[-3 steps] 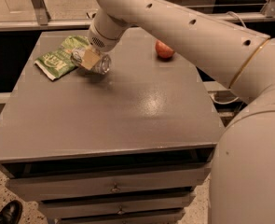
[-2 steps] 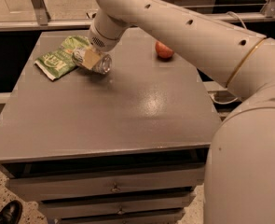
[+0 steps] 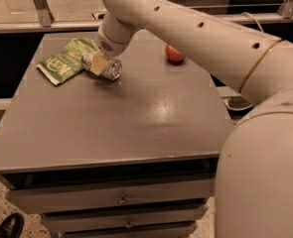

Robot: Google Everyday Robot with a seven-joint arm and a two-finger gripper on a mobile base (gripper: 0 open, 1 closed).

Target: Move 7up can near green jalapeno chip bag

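Can [image 3: 113,70] beside bag [image 3: 64,62], end effector [image 3: 100,63] letting go of it.
Camera view: the end effector reaches in from above at the far left of the bench [image 3: 136,118], opening around the middle of the can. The can lies on its side with its shiny end toward the camera and its other end just beside the bag's right edge; whether they touch cannot be told. The apple [image 3: 174,54] sits well apart to the right. Placement looks essentially achieved; what seems left is pulling clear.
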